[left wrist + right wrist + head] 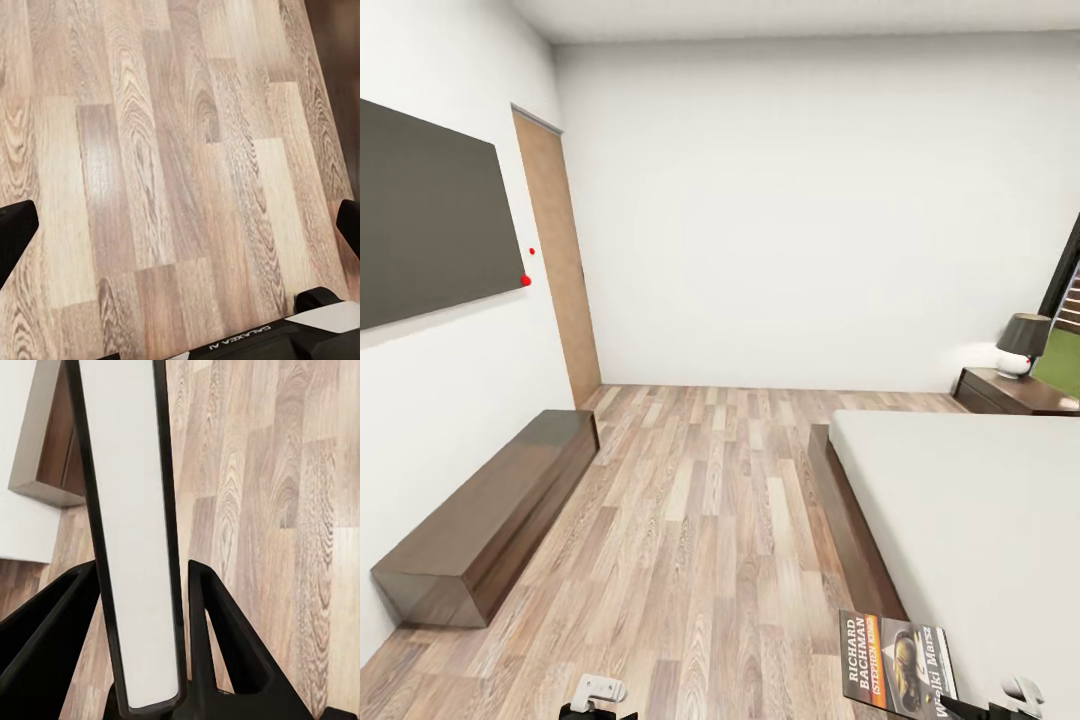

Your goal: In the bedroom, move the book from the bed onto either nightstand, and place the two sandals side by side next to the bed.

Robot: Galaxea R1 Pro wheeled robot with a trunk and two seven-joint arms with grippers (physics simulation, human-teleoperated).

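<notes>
— Down at the near edge, what's the left pincer [180, 225] doing?

— Nothing in it. Its fingers [15, 232] stand wide apart over bare plank floor [150, 135], so it is released.

— And off to the left of it?

— A long low dark cabinet [490, 515] against the wall, a dark panel [430, 215] hung above it, and a wooden door [558, 260] further back. None of that is the task's.

— Then the book [895, 665]?

— In the right pincer [146, 660]. From the right wrist, the jaws are clenched on it, one finger [225, 637] on each cover, and its white page edge runs straight out from between them. So its long axis points away from the pincer, along the fingers.

— Where does it sit relative to the bed [980, 520]?

— Over the near corner of the mattress, just at its edge, judging from the head view.

— And the nightstand [1015, 393]?

— Well ahead of the right pincer, past the far end of the bed, with a lamp [1022, 345] on it. The right arm is the nearer one, and it already has the book; I judge the whole length of the bed lies between it and the drop.

— Sandals?

— I can't place them.
</notes>
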